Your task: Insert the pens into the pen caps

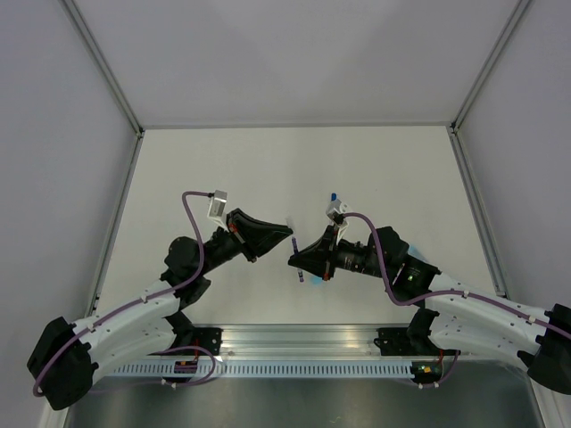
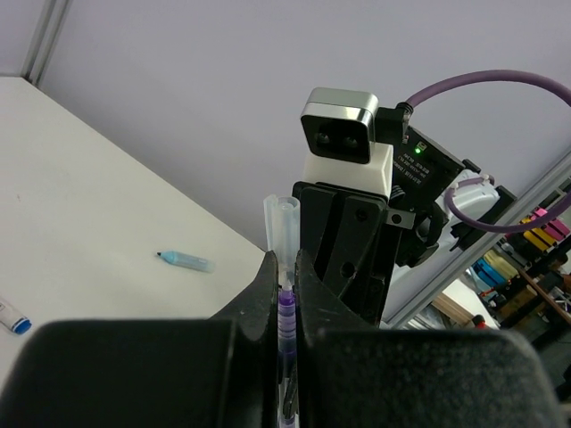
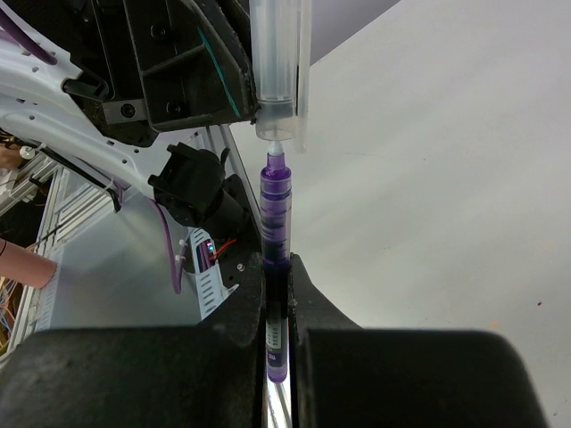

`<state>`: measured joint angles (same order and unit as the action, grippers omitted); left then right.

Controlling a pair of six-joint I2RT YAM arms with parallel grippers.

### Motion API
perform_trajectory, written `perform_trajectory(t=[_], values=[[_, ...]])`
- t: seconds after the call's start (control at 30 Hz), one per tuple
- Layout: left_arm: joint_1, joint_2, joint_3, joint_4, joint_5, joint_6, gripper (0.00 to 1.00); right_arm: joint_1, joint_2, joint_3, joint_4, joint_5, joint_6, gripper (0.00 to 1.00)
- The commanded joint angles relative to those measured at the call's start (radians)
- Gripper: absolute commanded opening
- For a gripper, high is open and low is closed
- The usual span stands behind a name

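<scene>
Left claw (image 2: 284,267): pinched fully together on a clear cap (image 3: 277,62), caught at the fingertips. Holds it aslant, open mouth down, clip on one side, upper part poking above the claw.

Right claw (image 3: 275,267): squeezed together on a purple pen (image 3: 276,205), barrel clamped between both fingers. Holds it aslant too, front section standing clear above the fingertips, slantwise below the cap and in line with it. White tip right at the cap's mouth, touching or barely inside, can't tell which. Purple body all outside the cap.

Claws nose to nose above the table (image 2: 89,196), tips just beside each other, left claw a little higher than the right. Neither the held pen nor the held cap touching the table.

Off to the left of the left claw, well apart: pale blue cap (image 2: 186,259), flat on the table, dark end pointing left. Farther left still, cut by the edge of the left wrist view: blue and white pen (image 2: 11,316), also flat on the table, only one end showing. From above, same pen just beyond the right claw on its far side, next to the wrist camera (image 1: 335,210) on that arm.
</scene>
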<state>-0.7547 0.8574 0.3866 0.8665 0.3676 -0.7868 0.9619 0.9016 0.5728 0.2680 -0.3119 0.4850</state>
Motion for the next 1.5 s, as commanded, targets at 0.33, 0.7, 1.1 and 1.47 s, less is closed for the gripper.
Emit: perform_trajectory(t=[0.33,0.7,1.1,1.47], values=[[-0.003,0.049,0.024,0.075,0.143,0.029,0.02,-0.002,-0.029,0.032,-0.004,0.088,0.006,0.0],[-0.003,0.052,0.0,0.052,0.171,0.069,0.02,-0.002,-0.053,0.024,-0.012,0.126,0.0,0.0],[-0.003,0.052,-0.003,0.04,0.148,0.09,0.02,0.0,-0.049,0.025,-0.007,0.106,0.003,0.0],[-0.003,0.034,0.008,-0.004,0.12,0.126,0.02,0.0,-0.026,0.032,0.002,0.071,0.015,0.0]])
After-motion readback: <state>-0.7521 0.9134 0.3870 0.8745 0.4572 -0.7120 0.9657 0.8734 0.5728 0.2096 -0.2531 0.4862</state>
